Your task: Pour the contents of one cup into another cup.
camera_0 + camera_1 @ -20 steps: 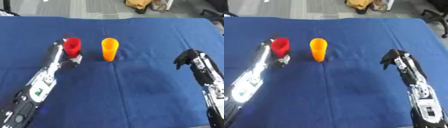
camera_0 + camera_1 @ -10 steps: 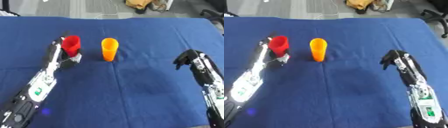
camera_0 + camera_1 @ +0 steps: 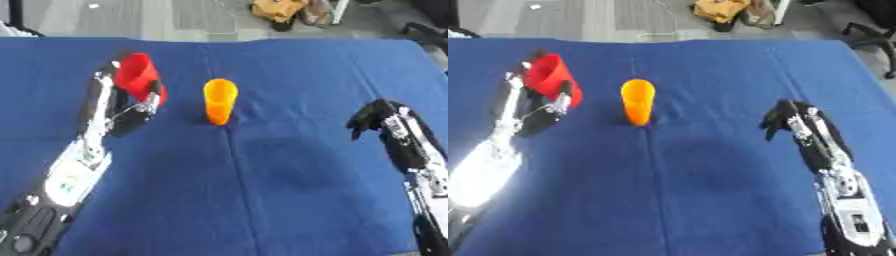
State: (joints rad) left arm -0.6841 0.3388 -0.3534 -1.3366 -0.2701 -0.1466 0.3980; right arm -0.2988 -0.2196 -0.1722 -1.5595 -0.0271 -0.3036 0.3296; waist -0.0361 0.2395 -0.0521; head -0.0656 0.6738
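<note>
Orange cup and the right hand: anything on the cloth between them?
Nothing: in the left eye view only bare blue cloth lies between the orange cup and the right hand.

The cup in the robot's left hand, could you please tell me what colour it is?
Red. The cup held by the left hand shows best in the left eye view.

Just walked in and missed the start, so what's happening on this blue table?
The robot's left hand is wrapped around a red cup, holding it raised and tilted away from an orange cup that stands upright on the blue table. The two cups are apart, and no pour into the orange one is visible yet. The right hand hovers off to the right with its fingers curled, holding nothing.
</note>
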